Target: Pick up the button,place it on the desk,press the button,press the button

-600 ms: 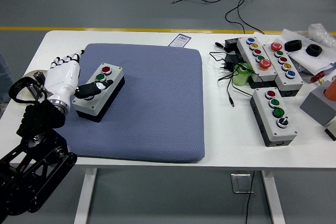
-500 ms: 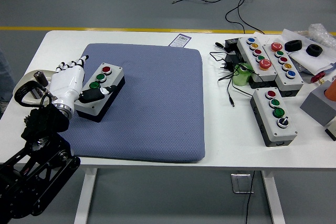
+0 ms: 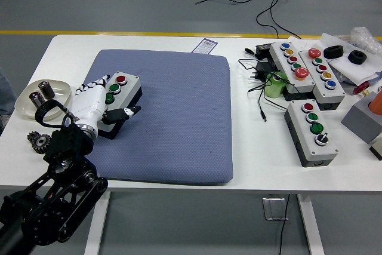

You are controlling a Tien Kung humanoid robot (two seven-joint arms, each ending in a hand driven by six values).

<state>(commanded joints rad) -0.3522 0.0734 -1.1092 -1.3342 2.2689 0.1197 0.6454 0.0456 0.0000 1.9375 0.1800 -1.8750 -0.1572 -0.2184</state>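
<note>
Robot hand [image 3: 98, 101] shifted right over button box [image 3: 119, 99], fingers spread, thumb extended

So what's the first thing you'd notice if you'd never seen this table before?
Probably the white robot hand on the left, resting over a grey button box with red and green buttons, on a big blue mat. After that, the cluster of other button boxes and tangled black cables at the right side of the white table.

No legible text was found. Print on the small card [image 3: 206, 46] at the mat's [image 3: 179, 117] top edge was too small to be read.
</note>
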